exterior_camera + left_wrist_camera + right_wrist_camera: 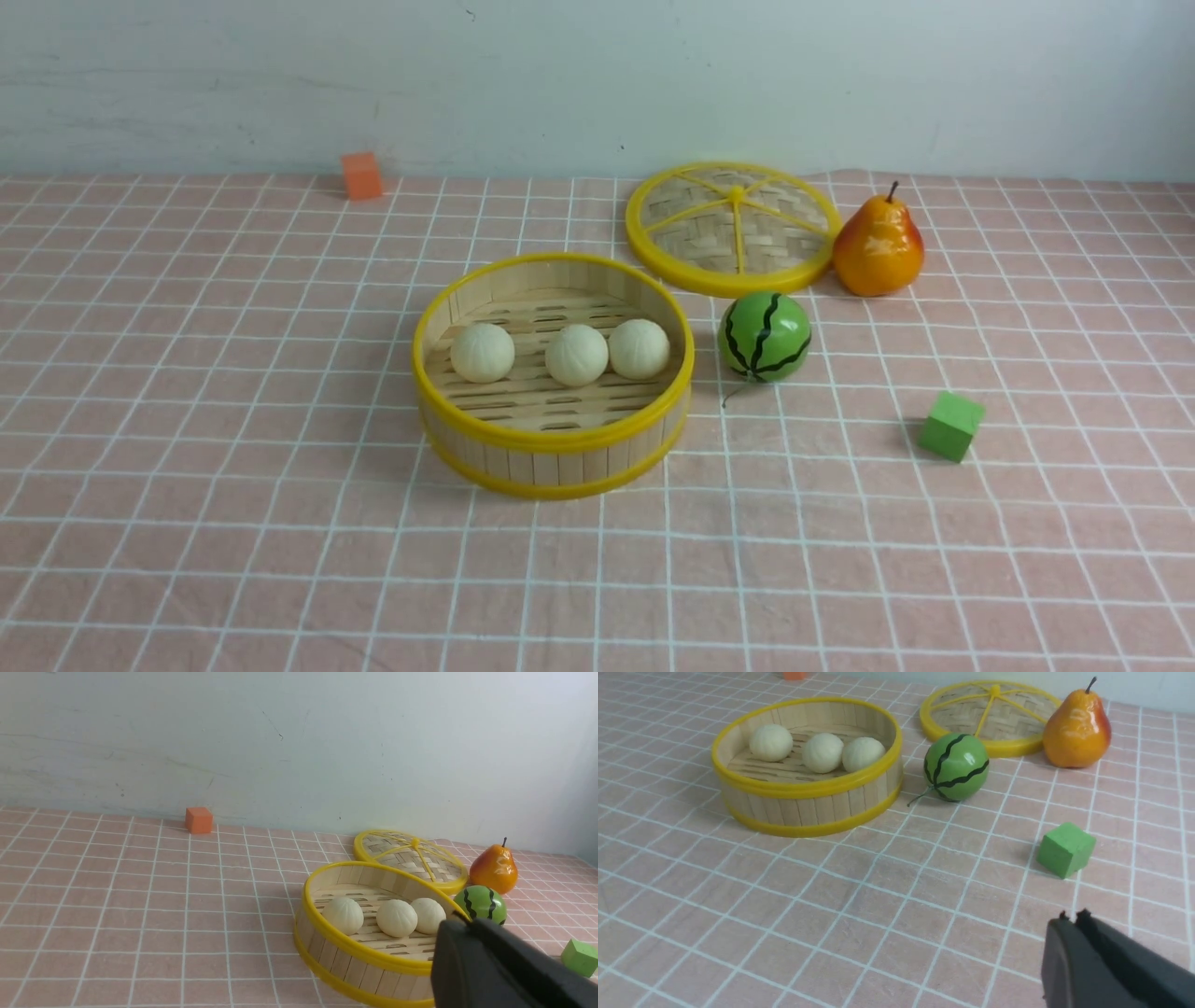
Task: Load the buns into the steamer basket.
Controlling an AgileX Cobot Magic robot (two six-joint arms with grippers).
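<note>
The steamer basket point(553, 446) stands mid-table, round, with wooden slat walls and yellow rims. Three cream-white buns lie in a row on its slatted floor: one at the left point(482, 352), one in the middle point(576, 355), one at the right point(639, 348). The same basket point(345, 956) point(808, 805) with the buns point(396, 918) point(822, 752) shows in both wrist views. Neither arm appears in the front view. My left gripper point(468, 920) is shut and empty, well back from the basket. My right gripper point(1073, 916) is shut and empty, above bare cloth near the green cube.
A flat woven lid point(731, 227) lies behind the basket to the right, with a pear point(878, 245) beside it. A toy watermelon point(764, 336) sits just right of the basket. A green cube point(950, 426) is further right, an orange cube point(361, 175) by the wall.
</note>
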